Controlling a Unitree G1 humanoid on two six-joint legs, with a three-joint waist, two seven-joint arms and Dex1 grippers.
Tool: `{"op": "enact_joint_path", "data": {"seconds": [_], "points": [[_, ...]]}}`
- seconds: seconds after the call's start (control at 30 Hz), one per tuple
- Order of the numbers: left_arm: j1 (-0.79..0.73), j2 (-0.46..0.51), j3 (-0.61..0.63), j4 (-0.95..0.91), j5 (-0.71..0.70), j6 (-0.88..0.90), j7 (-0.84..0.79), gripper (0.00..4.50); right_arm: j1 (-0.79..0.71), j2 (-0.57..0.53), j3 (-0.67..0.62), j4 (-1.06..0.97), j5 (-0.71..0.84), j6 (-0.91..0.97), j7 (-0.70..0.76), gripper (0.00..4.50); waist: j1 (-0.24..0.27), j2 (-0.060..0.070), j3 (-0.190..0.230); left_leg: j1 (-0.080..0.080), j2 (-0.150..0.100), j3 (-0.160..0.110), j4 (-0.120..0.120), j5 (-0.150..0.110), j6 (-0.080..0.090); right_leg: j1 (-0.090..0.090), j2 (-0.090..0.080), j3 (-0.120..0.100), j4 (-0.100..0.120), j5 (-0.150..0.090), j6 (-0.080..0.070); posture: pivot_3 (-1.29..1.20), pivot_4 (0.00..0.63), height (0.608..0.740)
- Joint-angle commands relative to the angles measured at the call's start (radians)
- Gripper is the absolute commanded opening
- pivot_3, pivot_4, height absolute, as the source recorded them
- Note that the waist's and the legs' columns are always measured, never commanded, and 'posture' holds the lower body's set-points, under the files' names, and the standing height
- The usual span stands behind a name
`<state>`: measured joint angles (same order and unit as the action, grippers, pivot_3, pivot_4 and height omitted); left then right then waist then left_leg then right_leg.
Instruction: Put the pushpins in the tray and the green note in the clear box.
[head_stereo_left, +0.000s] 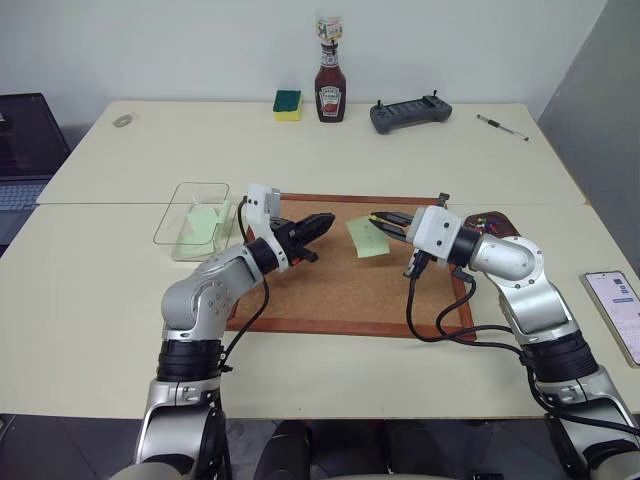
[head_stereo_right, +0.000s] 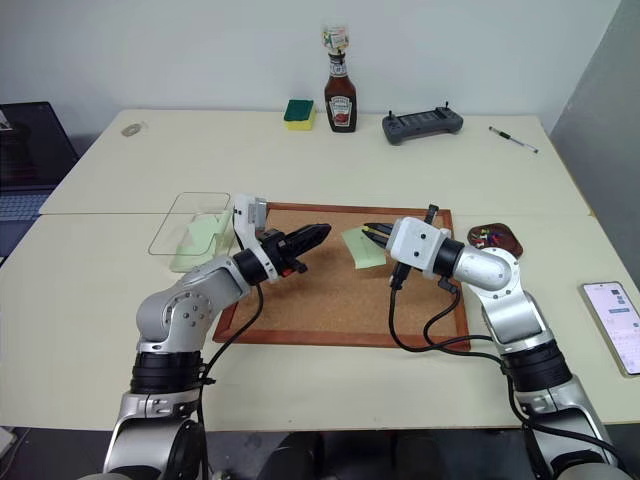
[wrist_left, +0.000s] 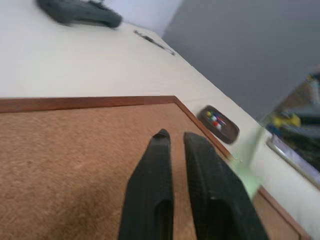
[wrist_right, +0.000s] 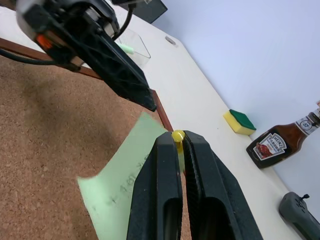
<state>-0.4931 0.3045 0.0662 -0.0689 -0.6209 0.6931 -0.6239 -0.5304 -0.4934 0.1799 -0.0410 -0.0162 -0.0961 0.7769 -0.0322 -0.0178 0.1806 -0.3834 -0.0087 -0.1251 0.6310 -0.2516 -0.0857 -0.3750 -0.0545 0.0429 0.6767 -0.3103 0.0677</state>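
Note:
A pale green note (head_stereo_left: 366, 238) hangs in the air above the cork board (head_stereo_left: 340, 290), with a yellow pushpin (wrist_right: 177, 135) at its far edge. My right gripper (wrist_right: 180, 141) is shut on that pushpin's head, its fingers over the note. My left gripper (head_stereo_left: 318, 226) hovers just left of the note, above the board, shut with nothing between its fingers. The dark brown tray (head_stereo_left: 497, 226) sits off the board's right edge, behind my right arm, and holds several coloured pushpins (wrist_left: 215, 120). The clear box (head_stereo_left: 180, 215) stands left of the board with another green note (head_stereo_left: 205, 216) inside.
Along the table's far edge stand a green-and-yellow sponge (head_stereo_left: 288, 104), a ketchup bottle (head_stereo_left: 331, 85), a dark controller (head_stereo_left: 410, 113) and a pen (head_stereo_left: 502, 127). A phone (head_stereo_left: 620, 310) lies at the right edge. A laptop (head_stereo_left: 25, 140) sits at far left.

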Motion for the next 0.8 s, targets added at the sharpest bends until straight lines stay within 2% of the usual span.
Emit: {"op": "enact_joint_path", "data": {"seconds": [0.03,0.2,0.33,0.37,0.57,0.8], "points": [[0.044,0.004,-0.039,-0.112,0.008,-0.061,-0.05,1.37,-0.029,0.005,-0.024,-0.011,0.015,0.001,-0.015,0.0,0.0,0.0,0.0,0.0,0.0,0.0,0.0,0.0,0.0,0.0,0.0,0.0,0.0,0.0,0.0,0.0,0.15,0.74],[0.079,0.014,-0.076,-0.144,0.012,-0.069,-0.079,2.24,-0.041,0.013,-0.026,-0.006,0.023,0.016,-0.021,0.0,-0.001,0.0,0.0,0.0,0.0,0.0,0.0,0.0,0.001,0.0,0.0,0.0,0.0,0.0,0.0,0.0,0.15,0.74],[0.064,-0.002,-0.091,-0.103,0.057,-0.12,-0.064,3.15,-0.046,0.016,-0.031,-0.014,0.034,0.032,-0.021,0.0,-0.001,0.0,0.0,0.0,0.0,0.0,0.0,-0.001,0.001,0.0,0.0,0.0,0.0,0.0,0.0,0.0,0.15,0.74],[0.055,-0.008,-0.095,-0.081,0.068,-0.134,-0.065,3.26,-0.047,0.016,-0.032,-0.017,0.036,0.037,-0.02,0.0,-0.001,0.0,0.0,0.0,0.0,0.0,0.0,-0.001,0.001,0.0,0.0,0.0,0.0,0.0,0.0,0.0,0.15,0.74],[0.001,-0.047,-0.086,0.03,0.107,-0.213,-0.064,3.26,-0.052,0.022,-0.027,-0.043,0.047,0.068,-0.021,0.0,-0.001,0.0,0.0,0.0,0.0,0.0,0.0,-0.001,0.001,0.0,0.0,0.0,0.0,0.0,0.0,0.0,0.15,0.74],[-0.026,-0.05,-0.111,0.089,0.123,-0.239,-0.12,3.26,-0.066,0.031,-0.024,-0.052,0.05,0.091,-0.024,0.0,-0.002,0.0,0.0,0.0,0.0,0.0,0.0,0.0,0.001,0.0,0.0,0.0,0.001,0.0,0.0,0.0,0.15,0.74]]}}
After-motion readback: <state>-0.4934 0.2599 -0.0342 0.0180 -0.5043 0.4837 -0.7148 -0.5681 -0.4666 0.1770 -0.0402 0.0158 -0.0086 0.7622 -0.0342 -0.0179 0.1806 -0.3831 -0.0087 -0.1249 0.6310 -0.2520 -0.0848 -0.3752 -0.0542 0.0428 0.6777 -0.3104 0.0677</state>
